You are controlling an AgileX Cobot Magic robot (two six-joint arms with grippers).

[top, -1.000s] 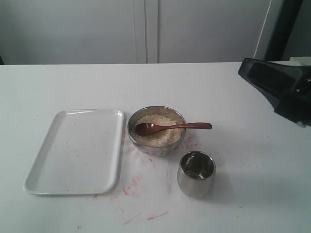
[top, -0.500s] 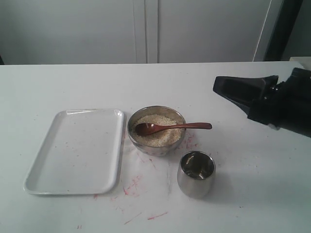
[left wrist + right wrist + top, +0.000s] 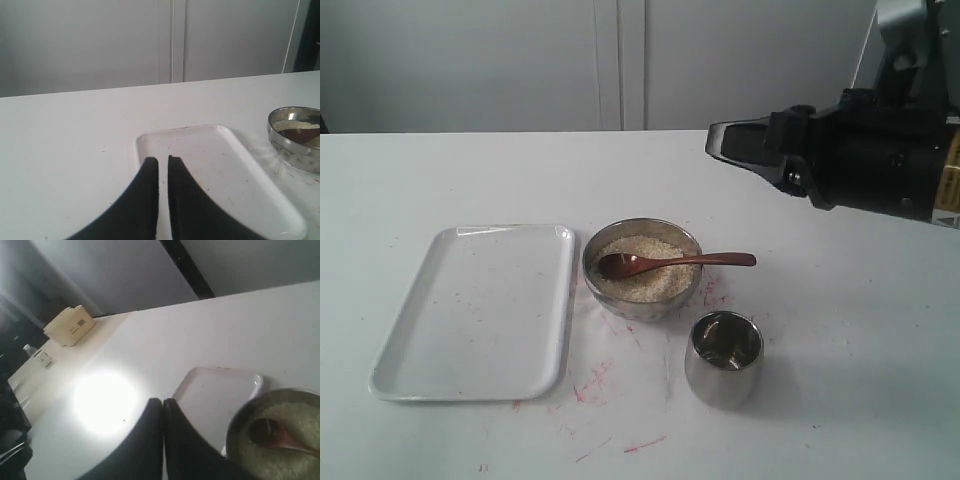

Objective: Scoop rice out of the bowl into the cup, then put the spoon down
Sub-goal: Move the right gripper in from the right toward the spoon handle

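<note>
The steel bowl stands mid-table, filled with pale rice. Across it lies the dark wooden spoon, scoop in the rice and handle sticking out over the right rim. The small steel cup stands in front of the bowl, to its right. My right gripper hovers shut, high above and behind the spoon's handle, holding nothing. Its wrist view shows the bowl, rice and spoon beyond the gripper. My left gripper is slightly open and empty over the tray, well away from the bowl.
A white rectangular tray lies left of the bowl, also in the left wrist view as the tray. Red marks stain the white table around the bowl and cup. A grey wall stands behind the table.
My right arm has swung in from the right edge, moving left and lower, so its shut tips now hang behind and above the spoon's handle. Bowl, spoon and cup have not moved.
</note>
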